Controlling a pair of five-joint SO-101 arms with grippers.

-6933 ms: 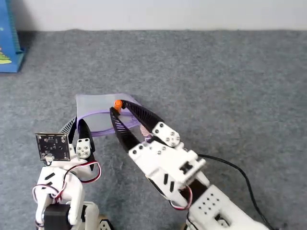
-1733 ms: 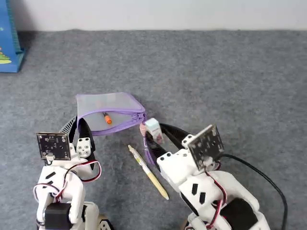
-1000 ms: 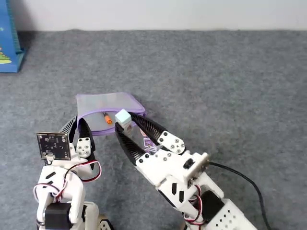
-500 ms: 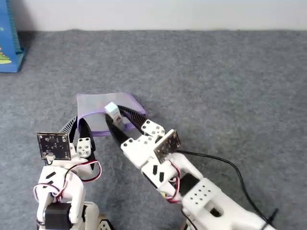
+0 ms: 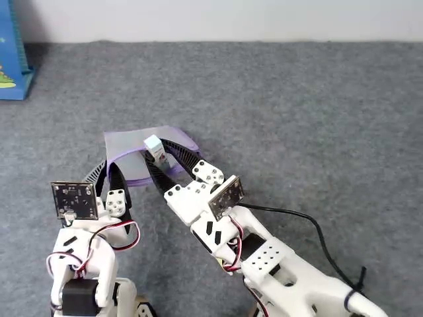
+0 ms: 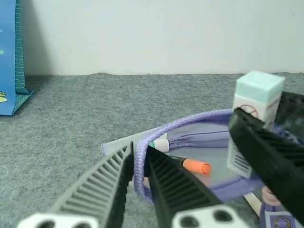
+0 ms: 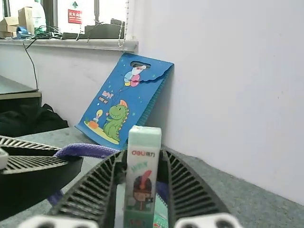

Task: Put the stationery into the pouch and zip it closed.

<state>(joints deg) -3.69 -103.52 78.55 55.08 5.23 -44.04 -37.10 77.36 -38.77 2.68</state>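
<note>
Right gripper (image 5: 158, 154) clamping eraser (image 5: 153, 146) above pouch (image 5: 124, 141); left gripper (image 6: 138, 153) pinching pouch open. Lowering eraser well inside before releasing looks safest.

A grey felt-like covering spreads over the desk (image 5: 317, 99) up to a plain white wall (image 5: 231, 20), where a blue cartoon-printed paper bag (image 7: 126, 102) leans near a daylit window (image 7: 76, 9) with a cluttered sill (image 7: 71, 43).

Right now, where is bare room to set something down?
Bare carpet lies between the pouch and the wall, and across the whole side beyond the right gripper. It is crowded at the pouch, where the left gripper is too.
</note>
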